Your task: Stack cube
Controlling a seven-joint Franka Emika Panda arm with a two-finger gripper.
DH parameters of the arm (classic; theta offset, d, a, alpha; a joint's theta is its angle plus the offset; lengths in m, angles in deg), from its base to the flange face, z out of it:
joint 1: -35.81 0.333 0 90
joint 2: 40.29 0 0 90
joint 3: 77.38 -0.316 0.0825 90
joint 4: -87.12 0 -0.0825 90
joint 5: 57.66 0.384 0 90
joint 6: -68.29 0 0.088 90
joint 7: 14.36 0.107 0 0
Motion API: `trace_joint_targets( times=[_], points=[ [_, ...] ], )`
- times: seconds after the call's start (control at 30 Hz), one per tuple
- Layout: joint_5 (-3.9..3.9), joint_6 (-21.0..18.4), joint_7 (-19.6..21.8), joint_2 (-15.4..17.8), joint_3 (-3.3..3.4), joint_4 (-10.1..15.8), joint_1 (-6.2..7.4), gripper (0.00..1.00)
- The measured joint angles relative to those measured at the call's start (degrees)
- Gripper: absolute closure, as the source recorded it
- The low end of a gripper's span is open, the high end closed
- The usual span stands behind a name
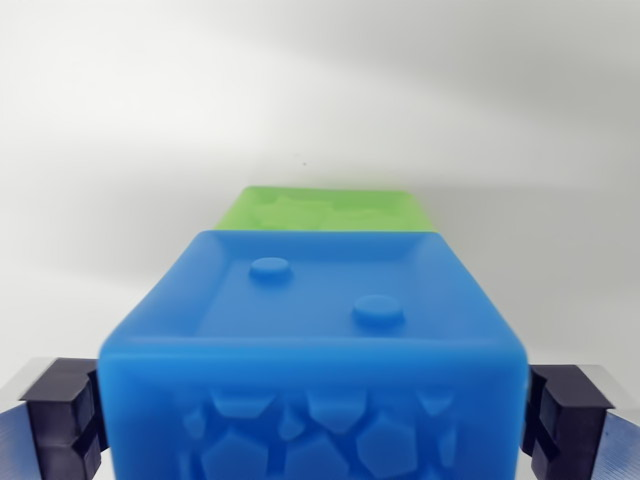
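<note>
Right up close, the blue cube [312,350] fills the lower frame, and the gripper [312,415] has it clamped: dark pads [62,415] press against its sides at the wrist view's left and right, closed to the cube's full width. Its top face shows a raised rim and two round studs; the near face has a bumpy, pebbled pattern.

Just beyond it, peeking over the blue cube's far top edge, sits the green cube [330,208]. Only a strip of its top is visible, so whether blue is hanging above green, resting beside it, or touching it, I cannot tell from this angle. Behind both, the pale worktop [120,130] runs off plain and bare toward its far edge, which fades out of focus.

My read: this is the carry step, with blue in hand and green as the base. The next move calls for bringing blue squarely over green, lining up the edges, lowering until the faces meet flat, and only then letting go. An off-centre drop could tip the stack.
</note>
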Motion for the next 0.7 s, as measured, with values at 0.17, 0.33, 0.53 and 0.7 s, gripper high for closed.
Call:
trace_joint_targets(
  times=[0.17, 0.33, 0.53, 0.7],
  points=[
    [0.0, -0.03, 0.0, 0.02, 0.0, 0.0, 0.0, 0.0],
    [0.0, -0.25, 0.0, 0.36, 0.0, 0.0, 0.0, 0.0],
    [0.01, -1.17, 0.0, 1.52, 0.0, 0.12, 0.0, 0.0],
    [0.02, -2.28, 0.0, 2.84, -0.01, 0.32, 0.0, 0.0]
  ],
)
